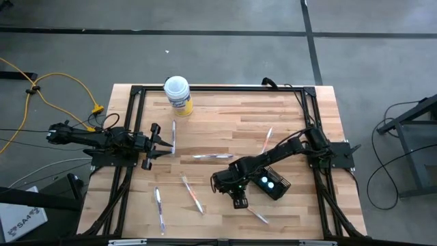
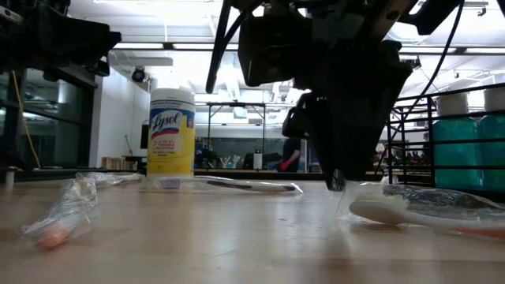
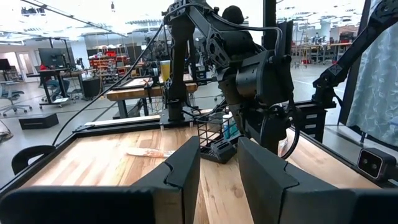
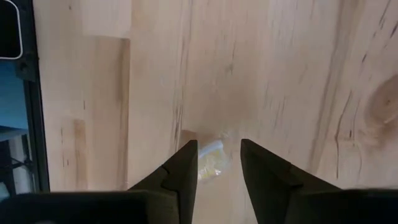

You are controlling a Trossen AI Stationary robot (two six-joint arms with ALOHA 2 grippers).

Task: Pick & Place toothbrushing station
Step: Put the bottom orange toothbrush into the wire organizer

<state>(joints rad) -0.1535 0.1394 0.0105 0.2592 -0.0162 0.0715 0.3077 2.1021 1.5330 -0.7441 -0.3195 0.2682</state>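
From above, my right gripper point(image 1: 239, 201) hangs over the near half of the table point(image 1: 225, 109), pointing down at the boards. The toothbrushing station point(image 1: 274, 183), a black wire basket holding two bottles, lies just beside it on the side toward my right arm's base. Its long axis runs slantwise across the boards, cutting across the line of my forearm, I think, though the arm shades part of it. My left gripper point(image 1: 161, 141) waits at the table's left edge, well apart from the basket, so the right arm is the nearer one. A white-lidded canister point(image 1: 177, 93) stands at the far edge, and wrapped toothbrushes point(image 1: 193, 195) lie scattered about.

At table height, my right gripper point(image 2: 338, 181) comes down to the boards with a wrapped toothbrush point(image 2: 418, 207) lying beside it. I can see the station here, at the right of the view.

Through my left wrist, my left gripper point(image 3: 219, 167) has its fingers spread with nothing between them. It looks straight across at the right arm point(image 3: 249, 74), and the station point(image 3: 219, 151) sits on the boards at that arm's foot.

Through my right wrist, my right gripper point(image 4: 219, 152) is also spread. Only a bit of clear wrapper point(image 4: 210, 163) shows in the gap, and nothing is pinched. To take the basket I would judge I must shift sideways toward my own base and turn to straddle its short side.
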